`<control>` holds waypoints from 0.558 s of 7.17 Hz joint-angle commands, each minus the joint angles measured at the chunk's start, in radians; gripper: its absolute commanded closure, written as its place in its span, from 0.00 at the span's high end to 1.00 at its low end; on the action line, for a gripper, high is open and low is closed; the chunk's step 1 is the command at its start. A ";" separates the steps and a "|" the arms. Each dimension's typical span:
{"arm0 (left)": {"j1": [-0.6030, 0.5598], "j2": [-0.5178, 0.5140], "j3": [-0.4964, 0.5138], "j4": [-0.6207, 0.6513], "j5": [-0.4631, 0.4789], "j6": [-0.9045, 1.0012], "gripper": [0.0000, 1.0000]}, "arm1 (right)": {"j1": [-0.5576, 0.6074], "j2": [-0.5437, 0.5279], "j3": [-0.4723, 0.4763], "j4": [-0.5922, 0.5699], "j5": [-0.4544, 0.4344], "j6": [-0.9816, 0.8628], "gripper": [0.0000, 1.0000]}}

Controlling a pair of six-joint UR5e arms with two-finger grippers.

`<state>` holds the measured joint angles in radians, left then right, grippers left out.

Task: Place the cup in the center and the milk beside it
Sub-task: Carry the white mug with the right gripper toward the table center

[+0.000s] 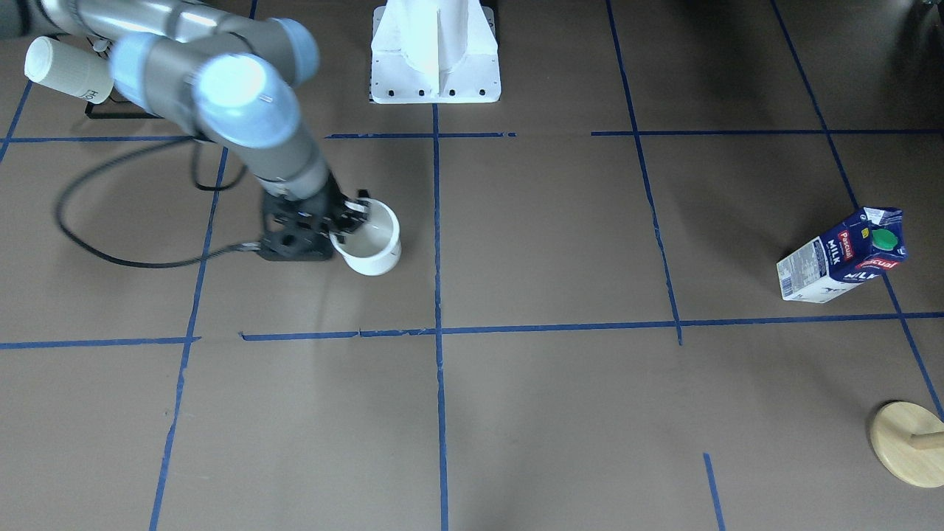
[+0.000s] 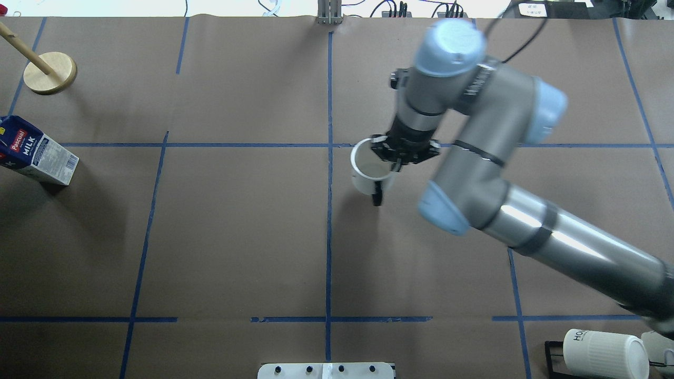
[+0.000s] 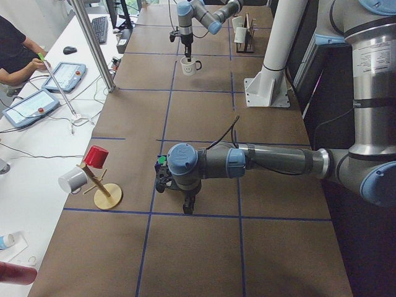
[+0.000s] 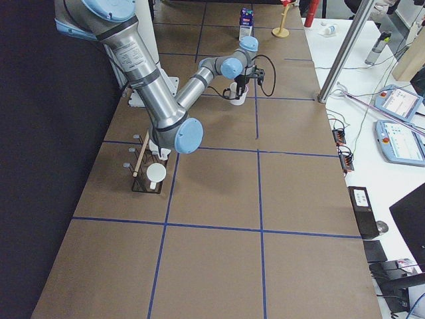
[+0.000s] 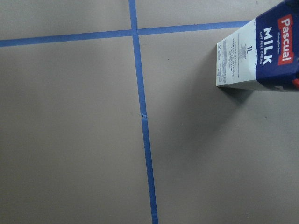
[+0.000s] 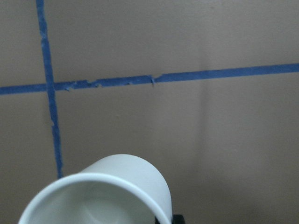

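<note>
The white cup [image 2: 368,173] hangs from my right gripper [image 2: 392,158], which is shut on its rim, one finger inside. Its black handle [image 2: 376,199] points toward the robot, and the smiley face shows in the exterior left view [image 3: 190,65]. The cup is just right of the center tape crossing [image 2: 329,145] and on its robot side. The wrist view shows the cup's mouth [image 6: 117,191] below that crossing [image 6: 49,86]. The milk [image 2: 37,152] stands at the table's far left. My left gripper [image 3: 187,209] hovers beside it; I cannot tell if it is open or shut.
A wooden mug-tree base [image 2: 50,72] stands beyond the milk. A ribbed HOME mug [image 2: 605,352] lies on a black rack at the robot's near right. The white robot pedestal [image 1: 435,51] sits at the table's robot edge.
</note>
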<state>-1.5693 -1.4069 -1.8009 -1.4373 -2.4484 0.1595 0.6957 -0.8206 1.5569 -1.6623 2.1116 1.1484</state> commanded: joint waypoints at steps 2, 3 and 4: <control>0.000 0.034 -0.043 0.002 -0.001 -0.002 1.00 | -0.036 0.121 -0.228 0.191 -0.021 0.265 0.04; 0.000 0.032 -0.043 0.000 -0.001 -0.002 1.00 | -0.045 0.115 -0.230 0.188 -0.021 0.261 0.37; 0.000 0.032 -0.044 0.000 -0.001 -0.002 1.00 | -0.048 0.110 -0.221 0.185 -0.025 0.263 0.99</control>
<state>-1.5693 -1.3751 -1.8432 -1.4368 -2.4496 0.1581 0.6541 -0.7066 1.3359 -1.4856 2.0899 1.3994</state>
